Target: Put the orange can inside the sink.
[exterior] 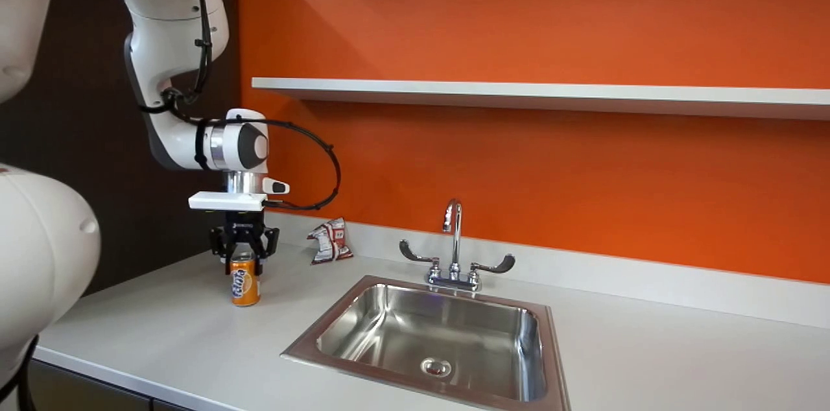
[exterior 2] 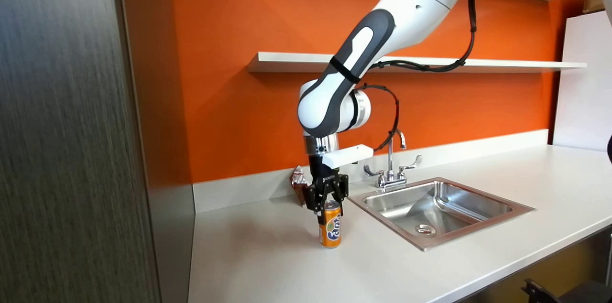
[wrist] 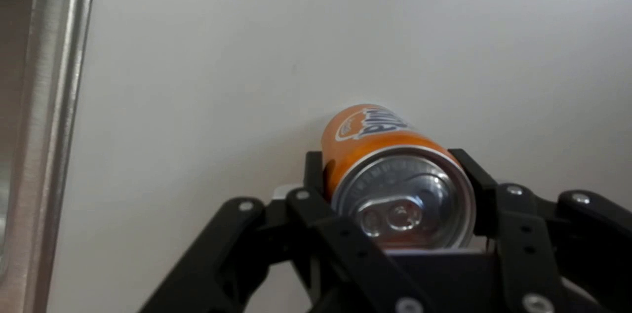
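Counter (exterior: 162, 340) runs pale and flat below an orange wall (exterior: 616, 203) and white shelf (exterior: 538, 90). We have our gripper (exterior: 244, 268) clamped on the orange can (exterior 2: 331, 227), upright between a dark side panel (exterior 2: 71, 126) and the metal-edged sink (exterior: 336, 314), with counter stretching to either side.

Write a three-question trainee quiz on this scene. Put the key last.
1. Fill in: The rectangular stainless-steel sink has a curved chrome faucet with ___ handles.
2. True or false: The small orange cylindrical can is inside that sink.
3. Multiple choice: Where are the black jaws?
A) either side of the can
B) over the crumpled red-and-white bag
C) at the faucet

Key: 1 two; 2 false, it is outside, beside the sink; 3 A.
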You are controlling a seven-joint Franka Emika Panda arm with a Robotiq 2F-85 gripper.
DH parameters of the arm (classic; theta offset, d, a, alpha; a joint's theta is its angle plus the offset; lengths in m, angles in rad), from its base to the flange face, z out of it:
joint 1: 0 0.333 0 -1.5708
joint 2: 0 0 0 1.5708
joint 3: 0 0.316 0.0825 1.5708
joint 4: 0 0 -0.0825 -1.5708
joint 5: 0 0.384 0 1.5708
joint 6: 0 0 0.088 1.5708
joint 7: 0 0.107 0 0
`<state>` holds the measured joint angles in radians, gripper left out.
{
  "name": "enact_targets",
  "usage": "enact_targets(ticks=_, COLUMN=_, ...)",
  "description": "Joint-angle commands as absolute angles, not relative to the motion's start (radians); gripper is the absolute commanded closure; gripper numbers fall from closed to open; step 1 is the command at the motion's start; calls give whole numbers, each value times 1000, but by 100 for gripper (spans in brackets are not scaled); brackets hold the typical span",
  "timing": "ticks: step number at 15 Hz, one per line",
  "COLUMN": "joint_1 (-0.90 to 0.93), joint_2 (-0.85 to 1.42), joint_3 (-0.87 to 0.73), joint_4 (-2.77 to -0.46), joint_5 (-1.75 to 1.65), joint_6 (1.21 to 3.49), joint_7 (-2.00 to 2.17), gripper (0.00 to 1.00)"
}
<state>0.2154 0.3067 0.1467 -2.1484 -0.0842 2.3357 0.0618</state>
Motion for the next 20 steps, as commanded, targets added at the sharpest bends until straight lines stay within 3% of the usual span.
enact_targets(ticks=1, joint_1=223, joint_2=234, joint_3=140, joint_4=-2159, joint_5=-113, joint_6=2293, joint_7=97, gripper=62)
enact_targets(ticks=20, joint_1=114, joint_2=27, joint_3=48, joint_4=-2311, joint_5=-91, joint_6=2336, joint_7=169, gripper=62)
